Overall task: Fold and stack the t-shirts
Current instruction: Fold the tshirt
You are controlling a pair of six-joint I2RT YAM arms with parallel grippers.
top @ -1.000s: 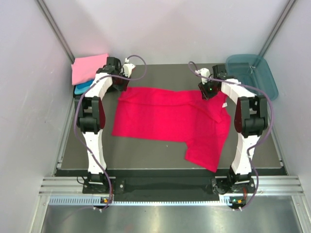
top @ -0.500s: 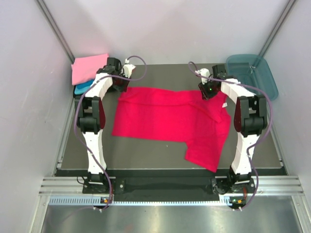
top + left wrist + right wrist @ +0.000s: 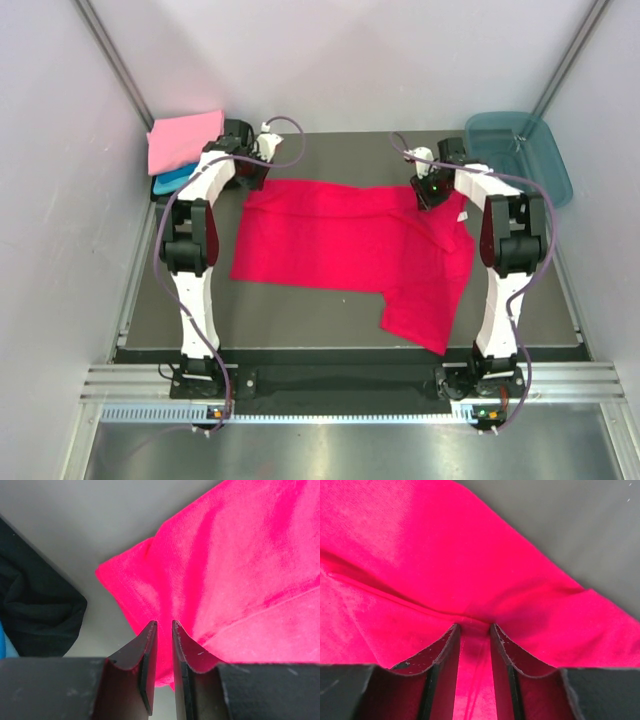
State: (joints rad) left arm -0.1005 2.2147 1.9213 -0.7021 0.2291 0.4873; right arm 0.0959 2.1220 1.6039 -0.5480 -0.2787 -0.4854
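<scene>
Top external view: red t-shirt [image 3: 345, 245] spread across the middle of the frame on the dark table [image 3: 300, 320], one flap trailing toward the lower right. Pink t-shirt [image 3: 180, 138] folded at upper left atop a blue t-shirt [image 3: 168, 180]; teal tub [image 3: 520, 150] at upper right. Left gripper [image 3: 162, 630] down at the red shirt's upper-left corner, jaws nearly together with only a thin gap, red hem lying between and beneath the tips, so probably pinched, though not certain; black t-shirt [image 3: 35, 605] bunched at left of that wrist view. Right gripper [image 3: 474, 630] over the upper-right part of the shirt, jaws somewhat apart, a ridge of red cloth gathered between them, seemingly nipped. Soft, light, limp fabric, likely to sag and drag; best held at hems and corners, both lifted together
</scene>
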